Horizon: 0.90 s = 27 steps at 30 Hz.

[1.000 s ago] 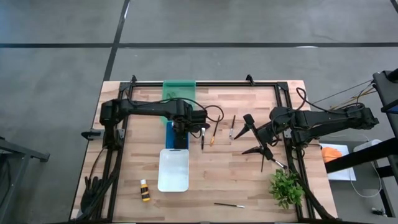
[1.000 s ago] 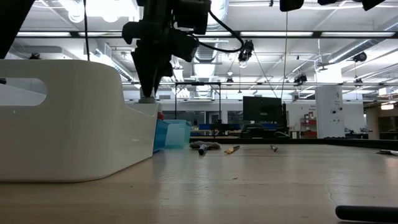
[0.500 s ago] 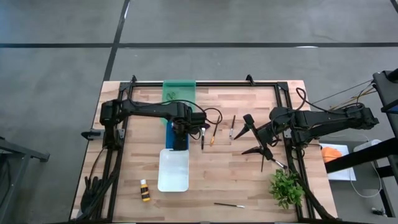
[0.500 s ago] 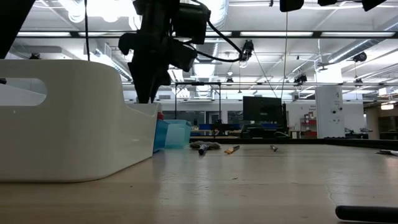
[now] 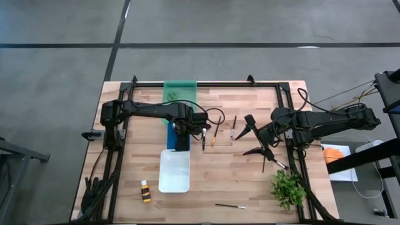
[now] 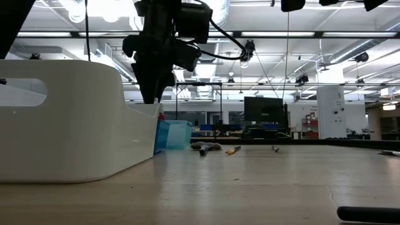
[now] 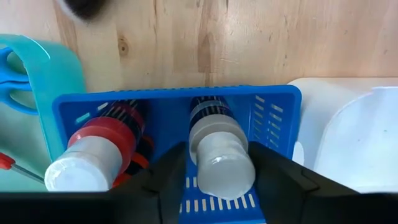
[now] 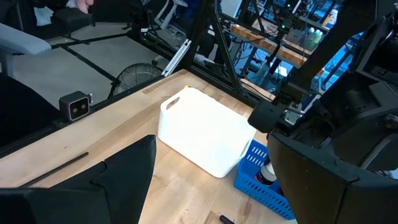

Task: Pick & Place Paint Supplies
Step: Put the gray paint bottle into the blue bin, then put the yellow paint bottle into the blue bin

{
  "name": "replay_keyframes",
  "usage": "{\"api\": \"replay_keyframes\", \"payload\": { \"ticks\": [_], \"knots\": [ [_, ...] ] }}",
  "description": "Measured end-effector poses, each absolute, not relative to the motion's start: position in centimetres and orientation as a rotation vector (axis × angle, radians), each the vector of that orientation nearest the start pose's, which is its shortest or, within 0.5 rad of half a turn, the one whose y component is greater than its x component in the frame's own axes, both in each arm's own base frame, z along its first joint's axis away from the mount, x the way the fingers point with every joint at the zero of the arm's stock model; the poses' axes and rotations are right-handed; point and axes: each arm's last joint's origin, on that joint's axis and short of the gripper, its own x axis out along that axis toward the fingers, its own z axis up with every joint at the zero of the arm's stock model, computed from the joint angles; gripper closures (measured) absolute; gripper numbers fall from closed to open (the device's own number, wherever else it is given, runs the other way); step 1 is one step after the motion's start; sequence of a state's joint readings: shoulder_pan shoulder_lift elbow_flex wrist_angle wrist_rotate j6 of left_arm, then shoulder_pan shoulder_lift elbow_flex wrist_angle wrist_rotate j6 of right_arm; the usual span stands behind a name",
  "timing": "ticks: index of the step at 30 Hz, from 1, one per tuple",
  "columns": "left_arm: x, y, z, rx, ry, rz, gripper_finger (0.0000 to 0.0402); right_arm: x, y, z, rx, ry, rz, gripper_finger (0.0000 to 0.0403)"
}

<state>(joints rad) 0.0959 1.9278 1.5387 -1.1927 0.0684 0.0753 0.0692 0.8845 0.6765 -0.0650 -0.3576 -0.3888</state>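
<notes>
My left gripper points straight down into the blue tray. Its two fingers flank the white cap of a dark-banded paint bottle that stands in the tray. A red-banded bottle stands beside it in the same tray. Blue-handled scissors lie in the green tray. A yellow-banded bottle lies near the front left. Brushes lie on the wood. My right gripper waits open above the table's right side. My left gripper comes from above, one finger on each side of the dark-banded bottle's white cap. The fingers stand right against the cap, and I cannot tell whether they touch it. The bottle stands inside the blue tray.
A white tray stands right in front of the blue one. A leafy green plant sits at the front right corner. Bare wood lies between the white tray and the plant.
My left gripper has sunk a little with the bottle. In the low view the white cap has dropped out of sight behind the white tray's rim.
</notes>
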Motion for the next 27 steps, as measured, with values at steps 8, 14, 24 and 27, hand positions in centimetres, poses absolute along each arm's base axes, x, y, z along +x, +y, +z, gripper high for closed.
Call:
{"api": "replay_keyframes", "payload": {
  "ticks": [8,14,24,27],
  "knots": [
    [35.4,3.2,22.7,-0.07,1.567,-0.037,0.0203,19.5,2.4,28.9,-0.336,0.191,0.471,0.0096],
    [34.0,3.1,25.8,-0.064,1.477,-0.031,0.0201,19.5,2.4,28.9,-0.332,0.192,0.471,0.0096],
    [29.8,1.1,32.0,-0.181,1.307,-0.108,0.0201,19.5,2.4,28.9,-0.313,0.198,0.469,0.0096],
    [28.6,-0.4,32.6,-0.277,1.317,-0.076,0.02,19.5,2.4,28.9,-0.31,0.201,0.469,0.0096]
  ]
}}
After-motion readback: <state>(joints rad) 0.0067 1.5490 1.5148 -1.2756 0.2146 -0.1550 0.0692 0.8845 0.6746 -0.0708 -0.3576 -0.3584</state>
